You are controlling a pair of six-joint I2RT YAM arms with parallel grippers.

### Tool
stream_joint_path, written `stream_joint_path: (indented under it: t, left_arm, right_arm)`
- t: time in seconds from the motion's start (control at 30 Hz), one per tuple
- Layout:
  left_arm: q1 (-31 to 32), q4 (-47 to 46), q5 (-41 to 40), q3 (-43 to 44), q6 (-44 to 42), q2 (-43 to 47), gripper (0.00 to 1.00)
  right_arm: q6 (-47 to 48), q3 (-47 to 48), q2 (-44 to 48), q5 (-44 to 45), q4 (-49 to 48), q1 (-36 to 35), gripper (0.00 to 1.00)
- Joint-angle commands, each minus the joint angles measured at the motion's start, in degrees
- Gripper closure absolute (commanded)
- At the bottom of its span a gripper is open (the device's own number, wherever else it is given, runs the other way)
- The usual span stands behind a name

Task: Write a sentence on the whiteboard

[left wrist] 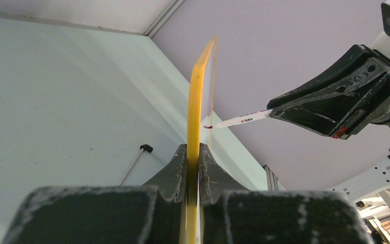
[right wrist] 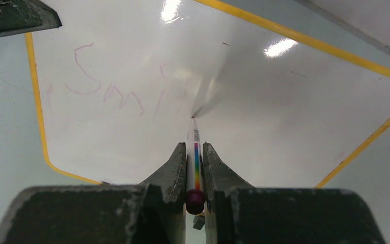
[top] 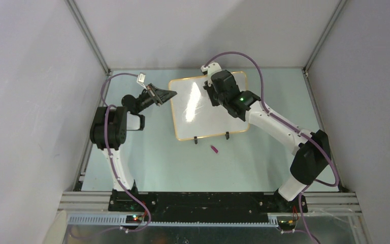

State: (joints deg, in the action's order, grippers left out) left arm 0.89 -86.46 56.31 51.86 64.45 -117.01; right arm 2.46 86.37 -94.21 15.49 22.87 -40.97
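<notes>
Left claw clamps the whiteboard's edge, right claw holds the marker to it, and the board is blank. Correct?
Not blank: the right wrist view shows faint reddish writing on the whiteboard. The rest holds: the left claw clamps its edge, and the right claw holds the marker to it.

- The table point(top: 147, 162) is a pale, faintly green sheet, closed in by grey walls on the left, right and far sides.
- A small purple cap point(top: 215, 149) lies loose on it, near the middle.
- The whiteboard point(top: 193, 109) sits toward the far side. Its two black clip feet point(top: 195, 140) are along its near edge, just beyond the cap. From here I cannot tell how steeply it leans.
- A black mounting plate point(top: 208, 201) runs along the near edge, with both arm bases on it.
</notes>
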Motion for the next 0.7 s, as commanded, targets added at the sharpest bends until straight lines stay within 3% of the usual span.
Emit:
stream_joint_path:
  t: [0.0, 0.67]
  left_arm:
    - [1.21, -1.2, 4.55, 0.26, -3.1, -0.83, 1.0]
    - [1.22, -1.17, 4.57, 0.27, -3.02, -0.91, 1.0]
  right_arm:
    - [-0.68, 0.21, -0.08, 0.71, 0.0, 1.1, 1.0]
    - [-0.78, 0.56, 0.01, 1.14, 0.44, 2.89, 1.0]
